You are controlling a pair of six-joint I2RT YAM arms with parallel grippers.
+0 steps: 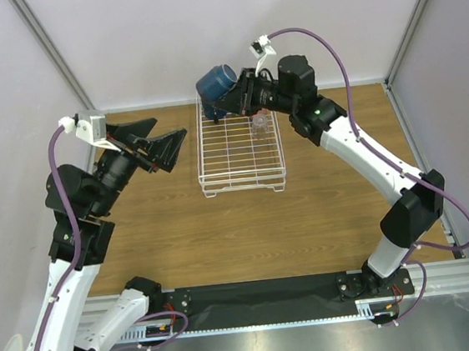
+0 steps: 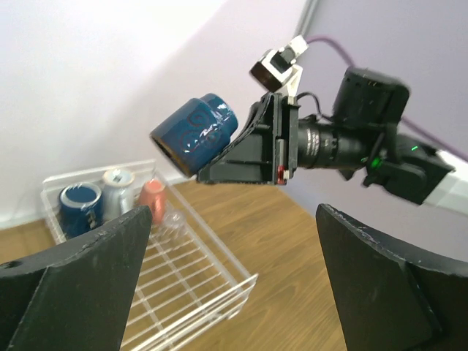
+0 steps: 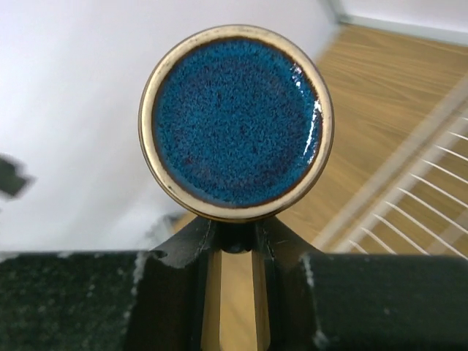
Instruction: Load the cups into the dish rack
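Note:
My right gripper (image 1: 240,96) is shut on a dark blue cup (image 1: 216,83) and holds it tilted in the air over the far left corner of the white wire dish rack (image 1: 244,189). The right wrist view shows the cup's round blue face with a tan rim (image 3: 235,121) just above the closed fingers (image 3: 183,256). In the left wrist view the rack (image 2: 212,285) holds a navy mug (image 2: 80,205), a grey mug (image 2: 117,189), a salmon-pink cup (image 2: 153,194) and a clear glass (image 2: 174,218) along its far end. My left gripper (image 1: 163,137) is open and empty, raised left of the rack.
The rack stands on a wooden table (image 1: 305,210) enclosed by pale walls (image 1: 202,28) at the back and sides. The right arm (image 1: 366,153) reaches over the table's right half. A black strip and metal rail (image 1: 264,294) run along the near edge.

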